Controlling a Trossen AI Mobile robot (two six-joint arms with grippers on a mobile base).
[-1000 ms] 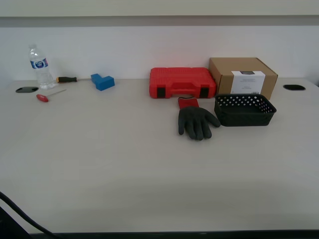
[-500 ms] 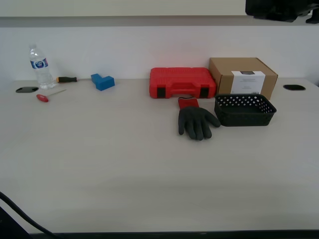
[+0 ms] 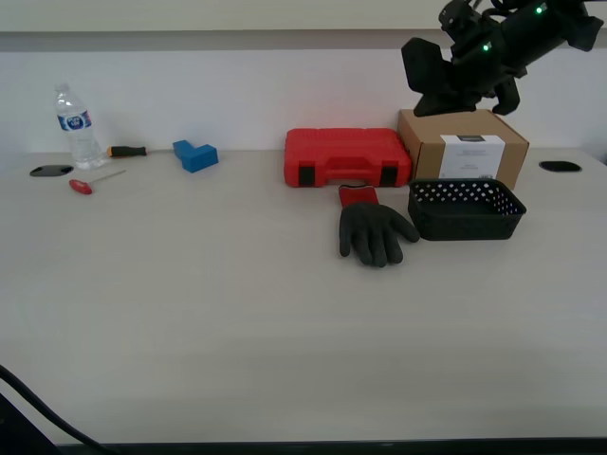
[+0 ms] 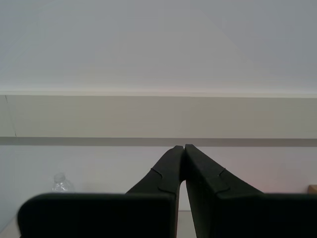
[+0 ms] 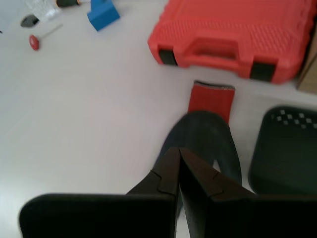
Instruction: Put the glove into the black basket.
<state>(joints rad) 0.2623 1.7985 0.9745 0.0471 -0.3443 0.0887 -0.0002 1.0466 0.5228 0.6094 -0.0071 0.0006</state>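
The glove (image 3: 375, 232), dark grey with a red cuff, lies flat on the table (image 3: 190, 303), its fingers pointing at the near edge. The black basket (image 3: 465, 210) with dotted sides stands just to the exterior view's right of it, almost touching. In the first wrist view, my first gripper (image 5: 178, 148) is shut and empty, high above the glove (image 5: 208, 134), with the basket (image 5: 285, 148) beside it. My second gripper (image 4: 184, 146) is shut and empty, facing the wall. A black arm (image 3: 484, 47) hangs high over the cardboard box.
A red tool case (image 3: 346, 156) lies behind the glove, with a brown cardboard box (image 3: 462, 144) behind the basket. At the far left stand a water bottle (image 3: 76, 128), a blue block (image 3: 194, 154) and two screwdrivers (image 3: 126, 151).
A black arm has come into the exterior view from the top right and moved down and left, over the cardboard box. The glove and basket have not moved.
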